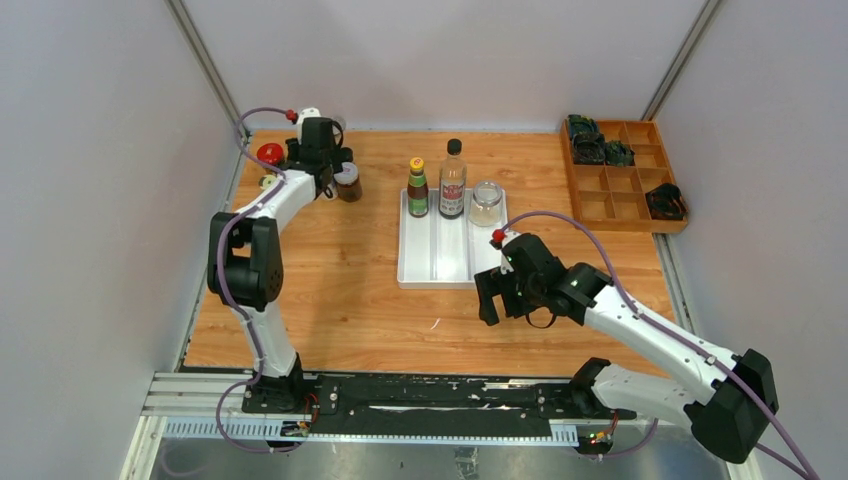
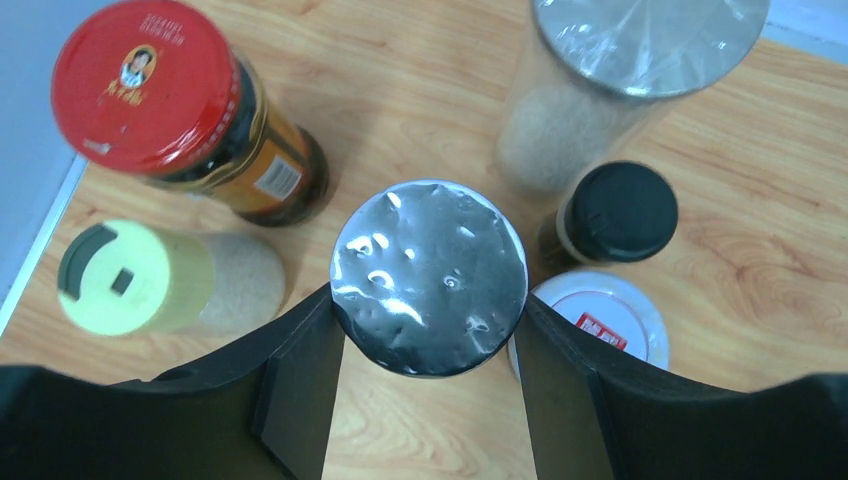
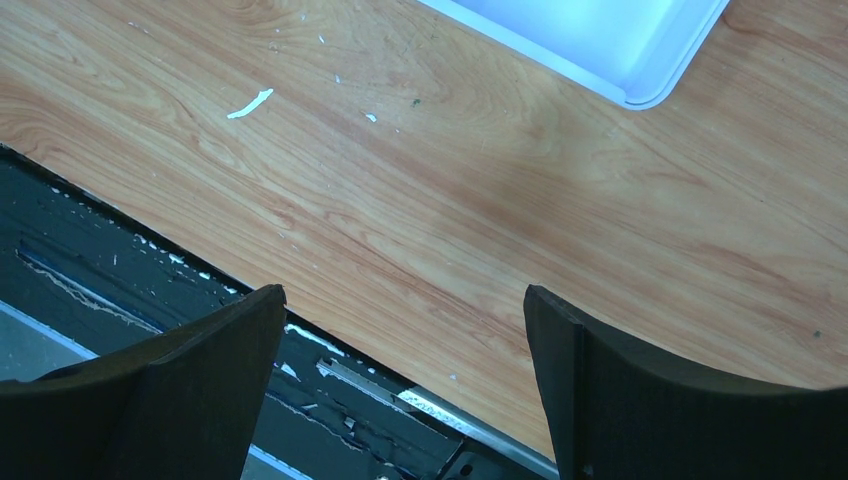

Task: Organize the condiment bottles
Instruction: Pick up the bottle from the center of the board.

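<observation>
In the left wrist view my left gripper (image 2: 428, 305) is shut on a silver-lidded jar (image 2: 430, 260), one finger against each side of its lid. Around it stand a red-lidded jar (image 2: 150, 85), a pale yellow-capped shaker (image 2: 125, 280), a clear silver-lidded jar (image 2: 600, 70), a black-capped shaker (image 2: 615, 210) and a white-lidded one (image 2: 600, 315). From above, this gripper (image 1: 325, 165) is at the far left corner. A white tray (image 1: 435, 265) holds a yellow-capped green-labelled bottle (image 1: 417, 190), a tall black-capped bottle (image 1: 453, 180) and a clear jar (image 1: 487, 203). My right gripper (image 1: 505, 295) hangs open and empty by the tray's near right corner.
A wooden compartment box (image 1: 625, 175) with dark objects sits at the far right. The right wrist view shows bare wood, the tray's corner (image 3: 640, 60) and the table's near edge with the black rail (image 3: 150, 290). Grey walls close in on three sides.
</observation>
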Tool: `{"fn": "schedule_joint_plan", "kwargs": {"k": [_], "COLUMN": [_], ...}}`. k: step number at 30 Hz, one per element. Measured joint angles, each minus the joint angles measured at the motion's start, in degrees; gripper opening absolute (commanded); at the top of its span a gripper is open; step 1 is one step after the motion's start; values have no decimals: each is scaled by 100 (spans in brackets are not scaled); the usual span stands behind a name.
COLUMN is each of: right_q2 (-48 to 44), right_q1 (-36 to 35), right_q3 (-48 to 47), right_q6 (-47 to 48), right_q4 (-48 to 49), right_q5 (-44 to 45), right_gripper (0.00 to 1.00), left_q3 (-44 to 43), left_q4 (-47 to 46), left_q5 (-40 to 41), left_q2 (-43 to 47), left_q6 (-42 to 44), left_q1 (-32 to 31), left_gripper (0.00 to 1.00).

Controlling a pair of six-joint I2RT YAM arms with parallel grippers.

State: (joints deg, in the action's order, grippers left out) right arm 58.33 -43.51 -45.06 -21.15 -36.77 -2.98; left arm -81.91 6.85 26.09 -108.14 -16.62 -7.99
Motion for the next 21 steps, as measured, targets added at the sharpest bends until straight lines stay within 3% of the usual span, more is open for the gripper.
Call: {"fn": "schedule_joint_plan", "kwargs": {"k": [10, 21], "right_q2": [-275, -741], "right_q1": [-2, 0], "right_q3": [0, -144], "right_q6": [-7, -4], "right_q4": [37, -138], "right_q5": [-116, -149], "right_gripper": [95, 95], "left_q3": [920, 2127], "left_q4": [509, 970], "left_q5": [118, 317], "left_q2": [935, 2218], "left_q6": [-348, -588], "left_q1": [-199, -1196], "left_gripper": [48, 48]}}
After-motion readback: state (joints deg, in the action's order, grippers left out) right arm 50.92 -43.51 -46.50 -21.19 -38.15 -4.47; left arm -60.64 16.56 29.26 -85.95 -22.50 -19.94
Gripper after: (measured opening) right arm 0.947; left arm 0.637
